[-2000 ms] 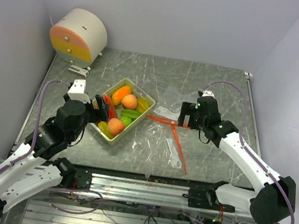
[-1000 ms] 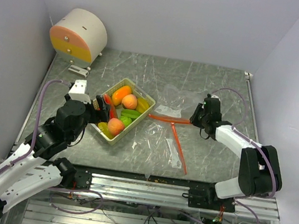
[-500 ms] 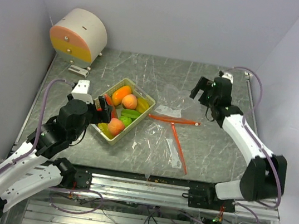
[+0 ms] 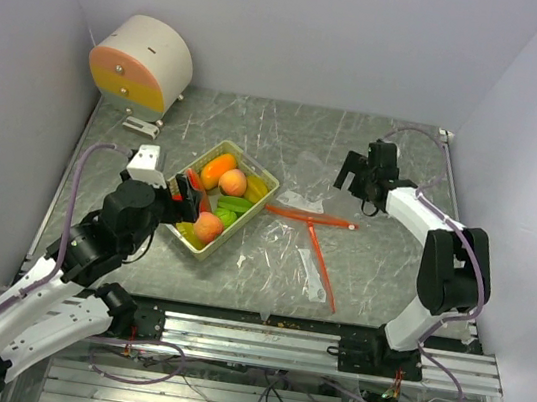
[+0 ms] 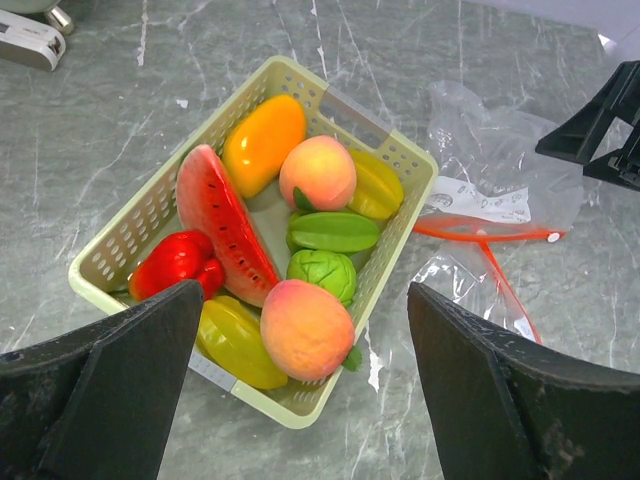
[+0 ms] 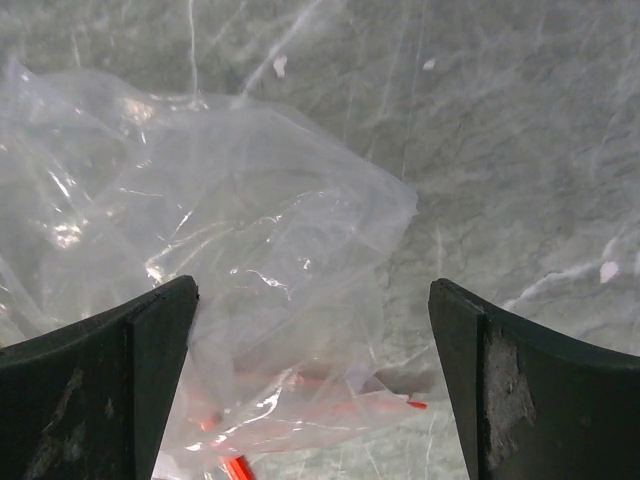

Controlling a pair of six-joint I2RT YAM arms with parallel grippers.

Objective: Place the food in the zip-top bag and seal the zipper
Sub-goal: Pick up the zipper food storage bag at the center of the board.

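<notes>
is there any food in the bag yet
Empty. The clear bag lies flat and crumpled with nothing inside; all the toy food sits in the basket.

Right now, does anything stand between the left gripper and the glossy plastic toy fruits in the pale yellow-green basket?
Nothing visible does. The open left gripper faces the glossy plastic toy fruits, which lie uncovered in the pale yellow-green plastic basket.

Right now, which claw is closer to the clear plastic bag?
The right. The right gripper hangs open above the bag, at its crumpled far end. The left gripper is open over the basket of toy food, to the bag's left.
</notes>
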